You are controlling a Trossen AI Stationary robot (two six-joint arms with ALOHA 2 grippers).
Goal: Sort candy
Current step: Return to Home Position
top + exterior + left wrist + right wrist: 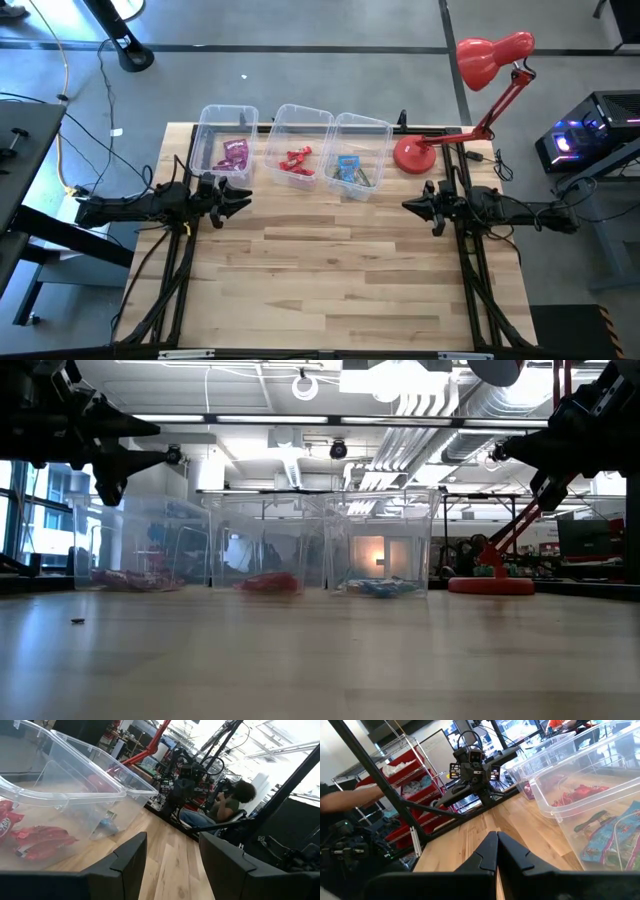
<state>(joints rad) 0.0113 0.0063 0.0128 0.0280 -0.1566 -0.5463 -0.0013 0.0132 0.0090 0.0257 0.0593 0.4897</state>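
Three clear bins stand in a row near the table's far edge. The left bin (226, 143) holds magenta-pink packets (233, 154), the middle bin (297, 144) red pieces (296, 162), the right bin (360, 155) blue-green packets (352, 170). My left gripper (246, 196) hangs above the table at its left side, just near of the left bin, fingers open and holding nothing (172, 857). My right gripper (407, 205) hovers at the right side, near of the lamp base, fingers shut and empty (496, 852).
A red desk lamp (480, 70) stands with its round base (412, 153) on the table's far right corner, beside the right bin. A small dark speck (77, 621) lies on the wood. A person (225, 802) sits beyond the table. The near half of the table (330, 290) is bare wood.
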